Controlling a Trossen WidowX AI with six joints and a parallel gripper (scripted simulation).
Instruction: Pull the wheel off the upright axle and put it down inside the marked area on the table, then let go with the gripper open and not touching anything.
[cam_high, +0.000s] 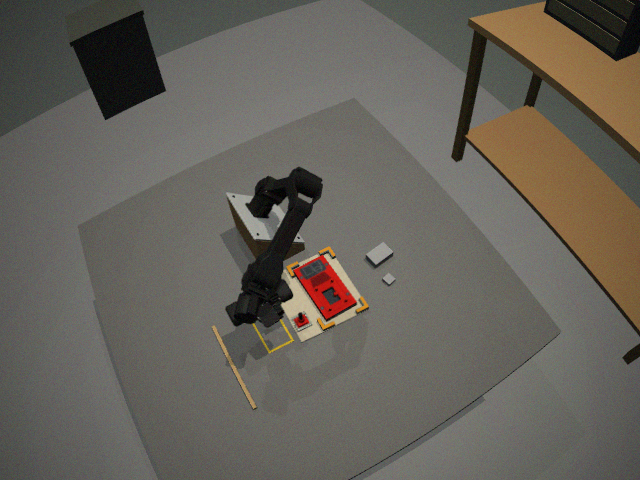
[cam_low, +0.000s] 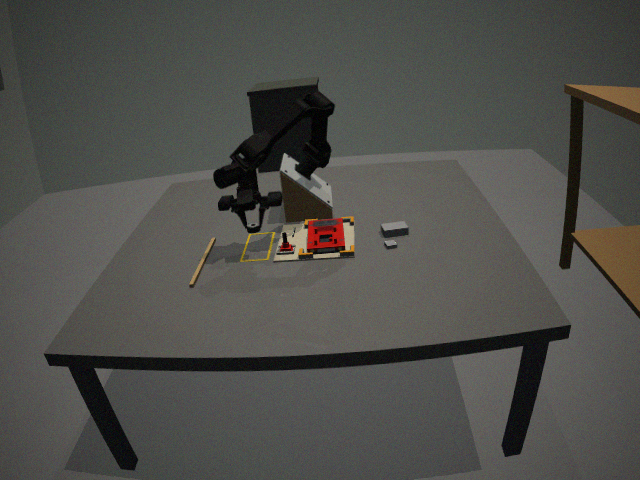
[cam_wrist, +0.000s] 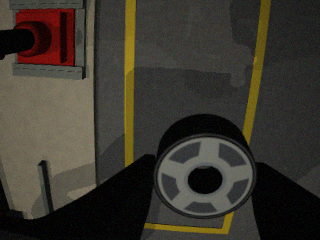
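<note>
My gripper (cam_low: 253, 227) (cam_wrist: 203, 168) is shut on the wheel (cam_low: 252, 225) (cam_wrist: 205, 150), a black tyre with a grey spoked hub and an open centre hole. The wheel is off the axle and held above the table. In the wrist view it overlaps one end of the marked area, a yellow outline (cam_high: 281, 346) (cam_low: 255, 260) (cam_wrist: 130, 75) on the table, and hides part of its line. The black upright axle (cam_high: 300, 316) (cam_low: 284, 240) (cam_wrist: 15, 42) stands bare on its red base beside the area. In the top view the arm hides the fingers and wheel.
The cream board (cam_high: 297, 298) (cam_low: 296, 227) (cam_wrist: 60, 115) carries the axle base and a red panel (cam_high: 333, 312) (cam_low: 312, 232) between orange corners. A wooden strip (cam_high: 235, 369) (cam_low: 202, 262) lies on the area's other side. Two grey blocks (cam_high: 379, 254) (cam_low: 394, 228) lie beyond the board.
</note>
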